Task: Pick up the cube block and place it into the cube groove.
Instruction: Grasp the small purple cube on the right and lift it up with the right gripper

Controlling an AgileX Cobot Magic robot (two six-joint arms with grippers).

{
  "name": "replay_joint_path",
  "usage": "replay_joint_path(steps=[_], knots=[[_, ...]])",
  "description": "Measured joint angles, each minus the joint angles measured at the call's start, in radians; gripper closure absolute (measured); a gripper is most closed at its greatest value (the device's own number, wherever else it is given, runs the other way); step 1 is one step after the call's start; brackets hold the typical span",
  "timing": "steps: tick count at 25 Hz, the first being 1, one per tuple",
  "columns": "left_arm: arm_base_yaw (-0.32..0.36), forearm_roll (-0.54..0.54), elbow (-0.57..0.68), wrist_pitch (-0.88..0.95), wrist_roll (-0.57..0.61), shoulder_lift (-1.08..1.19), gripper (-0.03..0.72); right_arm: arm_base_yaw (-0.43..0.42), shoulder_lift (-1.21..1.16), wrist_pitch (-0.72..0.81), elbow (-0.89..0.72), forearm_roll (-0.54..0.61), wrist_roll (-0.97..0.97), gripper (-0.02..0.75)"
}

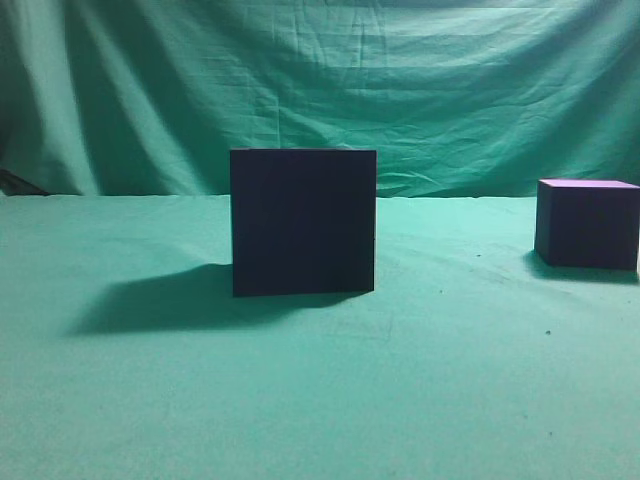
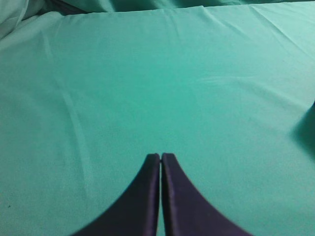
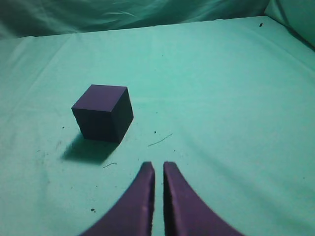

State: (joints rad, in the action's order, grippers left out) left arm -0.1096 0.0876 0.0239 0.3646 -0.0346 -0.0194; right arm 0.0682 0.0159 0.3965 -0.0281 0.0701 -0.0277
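Note:
The cube block (image 1: 587,223), small and dark purple with a violet top, sits on the green cloth at the far right of the exterior view. It also shows in the right wrist view (image 3: 103,112), up and left of my right gripper (image 3: 158,166), which is shut and empty, a short way from it. The cube groove (image 1: 303,221), a large near-black box, stands in the middle of the exterior view. My left gripper (image 2: 161,157) is shut and empty over bare cloth. Neither gripper shows in the exterior view.
A green cloth (image 1: 320,400) covers the table and a green curtain (image 1: 320,80) hangs behind. The big box casts a shadow (image 1: 150,300) to its left. Small threads and specks (image 3: 160,139) lie on the cloth near the small cube.

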Motion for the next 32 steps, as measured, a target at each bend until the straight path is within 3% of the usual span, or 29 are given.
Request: replay_joint_path(steps=[23,32], knots=[[0.0,0.0,0.0,0.0,0.0,0.0,0.688,0.0,0.0,-0.009,0.0,0.0,0.004,0.738],[0.0,0.0,0.0,0.0,0.0,0.0,0.688,0.0,0.0,-0.364,-0.001,0.131,-0.015,0.738]])
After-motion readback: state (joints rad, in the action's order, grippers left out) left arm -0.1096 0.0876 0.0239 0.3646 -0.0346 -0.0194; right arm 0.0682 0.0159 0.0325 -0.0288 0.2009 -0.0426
